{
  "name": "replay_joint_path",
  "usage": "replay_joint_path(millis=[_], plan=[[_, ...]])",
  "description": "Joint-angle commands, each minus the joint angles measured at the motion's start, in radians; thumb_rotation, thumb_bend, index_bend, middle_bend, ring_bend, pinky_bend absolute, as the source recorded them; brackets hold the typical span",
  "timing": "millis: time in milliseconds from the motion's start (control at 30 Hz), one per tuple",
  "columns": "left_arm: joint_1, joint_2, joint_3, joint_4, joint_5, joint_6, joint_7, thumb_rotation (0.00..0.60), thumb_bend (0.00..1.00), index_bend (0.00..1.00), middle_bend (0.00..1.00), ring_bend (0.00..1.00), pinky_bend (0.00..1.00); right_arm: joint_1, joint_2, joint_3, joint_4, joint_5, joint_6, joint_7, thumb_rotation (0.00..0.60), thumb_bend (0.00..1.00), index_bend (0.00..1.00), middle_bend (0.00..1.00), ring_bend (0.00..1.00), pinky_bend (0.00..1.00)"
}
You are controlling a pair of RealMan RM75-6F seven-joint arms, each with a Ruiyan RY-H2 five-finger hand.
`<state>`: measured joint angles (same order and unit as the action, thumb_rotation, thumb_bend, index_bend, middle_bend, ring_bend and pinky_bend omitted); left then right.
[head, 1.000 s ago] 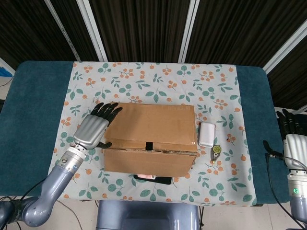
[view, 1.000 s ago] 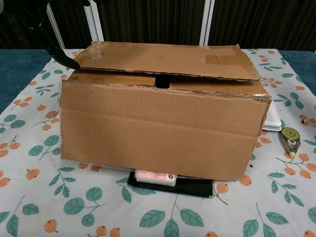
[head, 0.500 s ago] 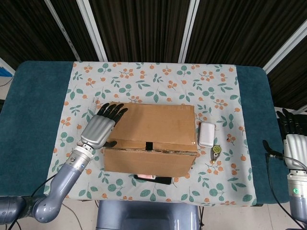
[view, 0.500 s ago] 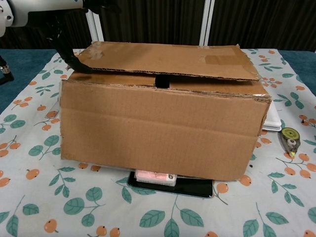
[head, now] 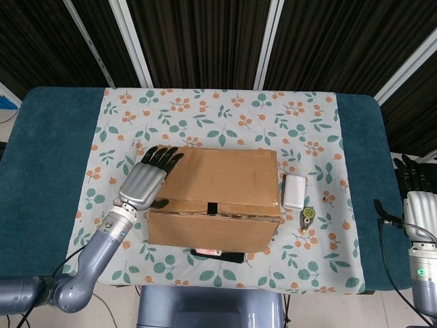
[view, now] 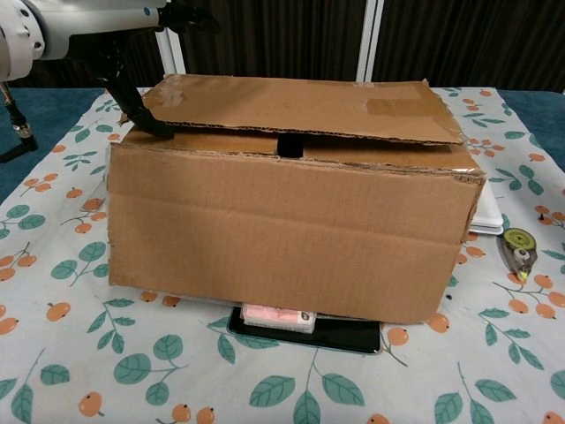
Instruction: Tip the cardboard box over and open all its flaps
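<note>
The cardboard box (head: 215, 199) looked light and fairly stiff, though its thin flaps would likely bend, so it seemed best gripped at the corners or side walls for tipping. It was plain brown corrugated, with worn edges and a top flap (view: 300, 106) slightly lifted. It sat mid-surface on a floral cloth (head: 225, 113). The left hand (head: 145, 182) lay at the box's 9 o'clock, fingers spread on the top, thumb under the flap edge. The right hand (head: 412, 179), far at 3 o'clock, held nothing, fingers apart.
</note>
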<state>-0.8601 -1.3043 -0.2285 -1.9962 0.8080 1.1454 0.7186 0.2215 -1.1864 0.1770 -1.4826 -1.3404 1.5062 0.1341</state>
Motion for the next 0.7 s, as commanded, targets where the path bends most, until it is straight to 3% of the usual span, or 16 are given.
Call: replay_joint_path(millis=[33, 233, 500, 700], plan=[[-0.006, -0.005, 0.003, 0.009, -0.003, 0.002, 0.001, 0.600, 0.17, 0.00, 0.00, 0.00, 0.00, -0.002, -0.001, 0.003, 0.001, 0.001, -0.003, 0.002, 0.600, 0.36, 0.00, 0.00, 0.01, 0.23], [-0.015, -0.015, 0.005, 0.023, 0.004, 0.014, -0.003, 0.600, 0.27, 0.00, 0.00, 0.00, 0.00, -0.005, -0.001, 0.009, 0.000, -0.003, -0.009, 0.006, 0.600, 0.36, 0.00, 0.00, 0.01, 0.23], [-0.021, -0.013, -0.003, 0.055, 0.096, 0.053, -0.008, 0.600, 0.27, 0.00, 0.00, 0.00, 0.00, -0.009, -0.001, 0.017, 0.000, -0.003, -0.016, 0.012, 0.600, 0.36, 0.00, 0.00, 0.01, 0.23], [-0.054, -0.008, -0.042, 0.128, 0.112, 0.039, -0.012, 0.600, 0.27, 0.00, 0.00, 0.00, 0.00, -0.014, -0.003, 0.026, -0.003, -0.002, -0.018, 0.017, 0.600, 0.36, 0.00, 0.00, 0.01, 0.23]])
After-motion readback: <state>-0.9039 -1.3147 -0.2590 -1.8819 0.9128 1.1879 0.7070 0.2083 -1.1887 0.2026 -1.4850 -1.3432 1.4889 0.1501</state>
